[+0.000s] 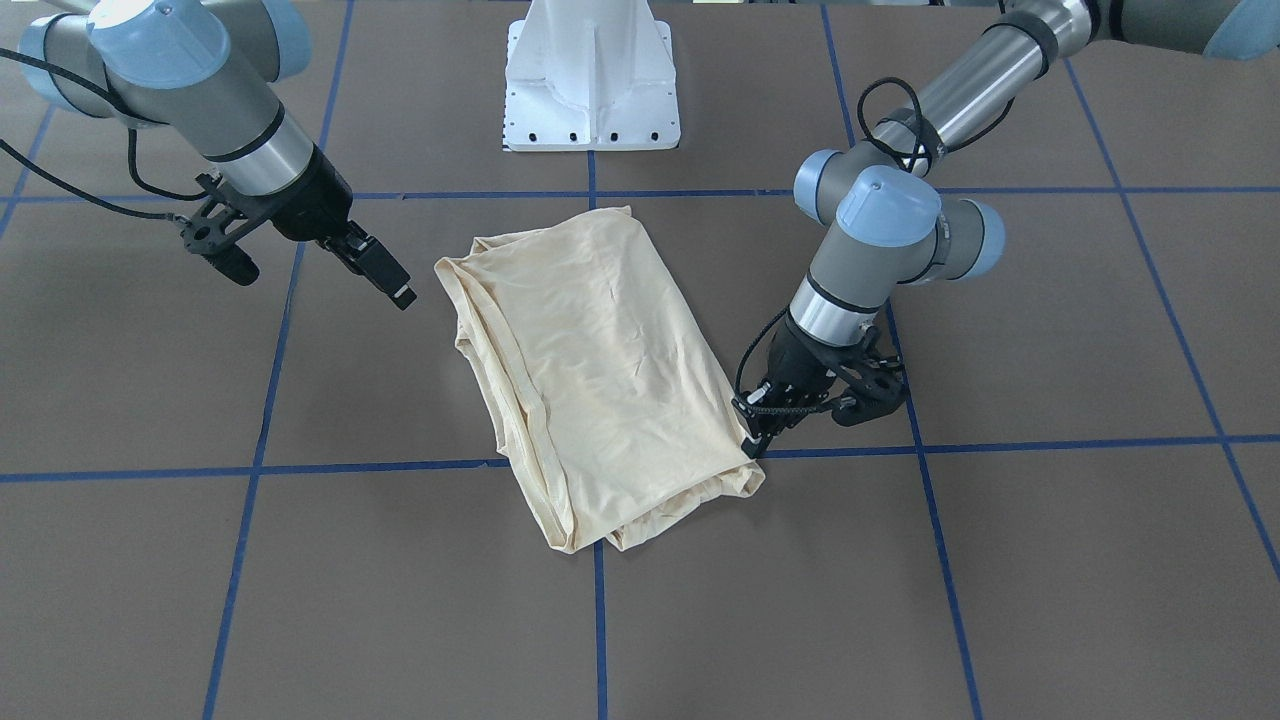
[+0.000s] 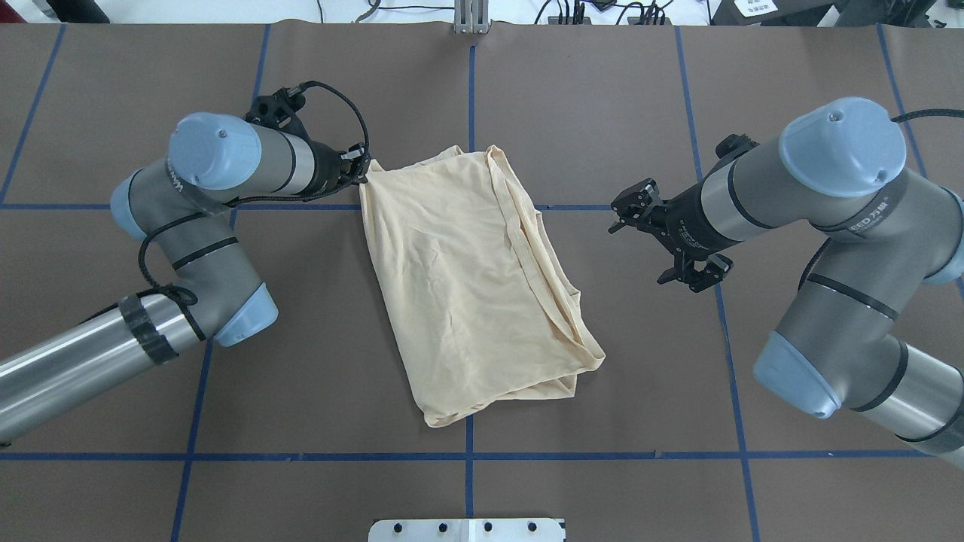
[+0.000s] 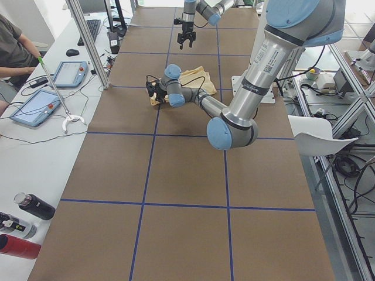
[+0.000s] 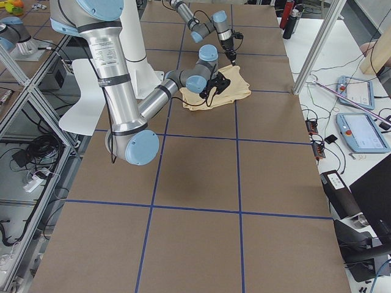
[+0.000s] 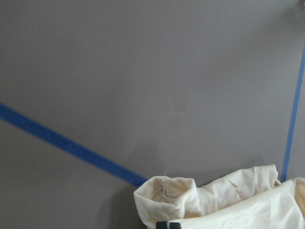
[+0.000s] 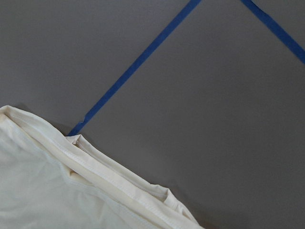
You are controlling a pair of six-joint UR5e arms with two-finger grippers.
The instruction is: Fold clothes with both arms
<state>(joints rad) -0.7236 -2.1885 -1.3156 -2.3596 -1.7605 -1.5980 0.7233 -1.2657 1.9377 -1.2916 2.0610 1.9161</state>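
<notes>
Left gripper (image 2: 361, 175) is pinching a corner of the limp, light shirt (image 2: 467, 286). Right gripper (image 2: 619, 214) is hovering spread; hem (image 2: 545, 282) looking grabbable.

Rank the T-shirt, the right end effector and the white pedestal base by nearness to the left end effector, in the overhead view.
1. The T-shirt: its far left corner meets the left end effector.
2. The right end effector: beyond the T-shirt, on the right.
3. The white pedestal base: bottom edge, centre.
</notes>
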